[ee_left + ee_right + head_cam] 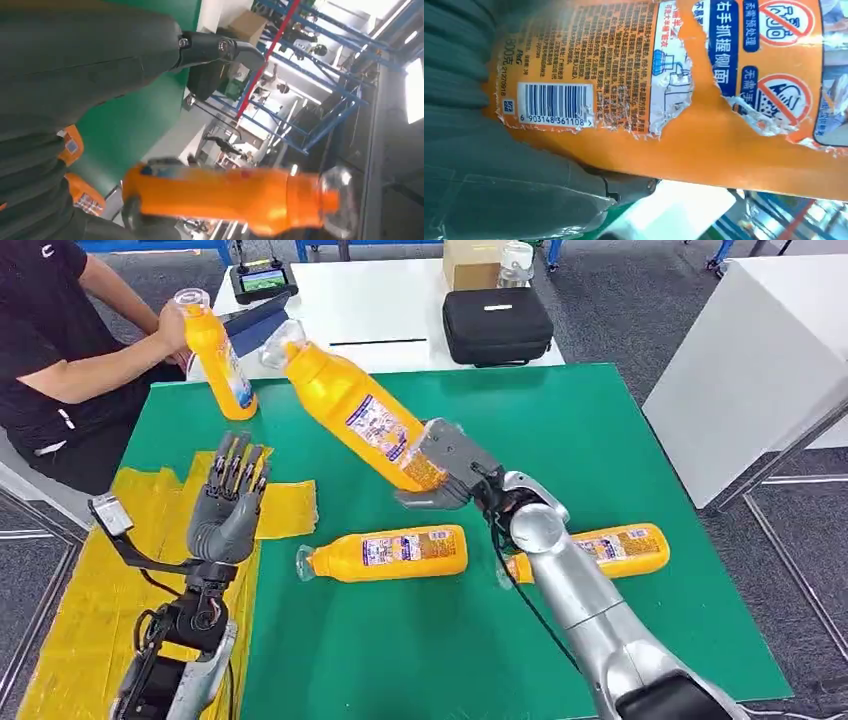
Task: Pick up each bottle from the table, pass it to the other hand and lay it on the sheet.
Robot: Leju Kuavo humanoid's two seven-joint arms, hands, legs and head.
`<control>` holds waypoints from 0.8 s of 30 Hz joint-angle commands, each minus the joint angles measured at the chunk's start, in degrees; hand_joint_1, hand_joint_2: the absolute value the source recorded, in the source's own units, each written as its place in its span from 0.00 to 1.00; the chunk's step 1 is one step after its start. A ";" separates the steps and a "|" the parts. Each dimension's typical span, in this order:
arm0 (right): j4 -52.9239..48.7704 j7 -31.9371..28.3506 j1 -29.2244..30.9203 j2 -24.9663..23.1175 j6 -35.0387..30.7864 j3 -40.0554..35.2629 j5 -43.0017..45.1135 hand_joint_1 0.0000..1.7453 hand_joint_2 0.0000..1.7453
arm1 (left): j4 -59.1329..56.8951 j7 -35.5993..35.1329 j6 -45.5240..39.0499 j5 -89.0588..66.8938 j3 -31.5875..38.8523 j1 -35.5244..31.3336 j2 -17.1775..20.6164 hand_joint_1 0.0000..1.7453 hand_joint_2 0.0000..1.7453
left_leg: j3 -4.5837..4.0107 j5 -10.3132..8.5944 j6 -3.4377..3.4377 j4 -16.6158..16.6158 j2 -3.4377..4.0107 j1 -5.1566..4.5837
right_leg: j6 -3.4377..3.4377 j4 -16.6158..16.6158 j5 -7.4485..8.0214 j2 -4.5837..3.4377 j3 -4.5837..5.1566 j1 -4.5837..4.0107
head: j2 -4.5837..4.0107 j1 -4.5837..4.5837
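Orange bottle (355,415) is off the table, tilted, cap end toward upper left of the head view, base gripped by the right hand (448,468) near frame centre; right wrist view shows its torn label and barcode (555,104) close up with the grey hand wrapped around the lower body. Left hand (228,502) is raised at centre-left, palm up, fingers spread apart and holding nothing, near the bottle but not touching it; left wrist view has the same bottle (235,197) blurred across the lower frame. Two more orange bottles lie on their sides on the green table (620,420): one (385,552) just below centre, one (610,548) to the right, partly behind the right arm. Yellow sheet (90,580) sits at lower left, partly on the table edge. A person (50,350) at upper left holds another bottle (218,358) upright on the table corner. Black case (497,325) on the white table at top.
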State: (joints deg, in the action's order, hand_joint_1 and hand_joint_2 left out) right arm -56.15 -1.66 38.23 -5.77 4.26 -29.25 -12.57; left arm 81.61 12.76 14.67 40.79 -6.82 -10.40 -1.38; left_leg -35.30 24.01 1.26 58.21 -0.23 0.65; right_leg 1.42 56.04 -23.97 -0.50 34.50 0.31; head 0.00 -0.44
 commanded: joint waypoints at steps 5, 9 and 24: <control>16.51 1.11 8.23 -10.15 -0.20 -9.69 -3.27 1.00 1.00 | -2.43 -0.80 -1.07 0.46 -2.40 -3.10 -1.01 0.00 1.00 | 0.18 0.07 -0.06 0.01 0.10 -0.01 | -0.05 0.10 -0.07 -0.03 -0.08 -0.01 | 0.00 -0.02; 16.63 1.11 8.30 -9.85 -0.19 -9.64 -3.27 1.00 1.00 | -2.43 -0.81 -1.07 0.47 -2.37 -3.06 -0.96 0.00 1.00 | 0.24 0.07 -0.04 0.00 0.00 -0.01 | -0.04 0.07 -0.10 0.09 -0.17 -0.01 | 0.00 0.00; 17.63 4.87 3.51 -14.23 -0.15 -23.31 -8.69 1.00 1.00 | 0.45 -2.82 -1.95 0.91 -2.60 -3.96 -2.33 0.00 1.00 | 0.10 0.03 -0.03 -0.04 -0.03 0.02 | -0.02 0.01 -0.05 0.08 -0.04 -0.02 | 0.00 0.00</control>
State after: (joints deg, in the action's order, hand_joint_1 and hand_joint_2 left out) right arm -42.95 1.07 42.71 -19.06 2.64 -41.84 -20.87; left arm 82.75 10.84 13.33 42.12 -7.93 -11.63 -2.67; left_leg -35.36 24.00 1.25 58.21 -0.23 0.66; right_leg 1.42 56.11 -23.98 -0.50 34.65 0.30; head 0.00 -0.44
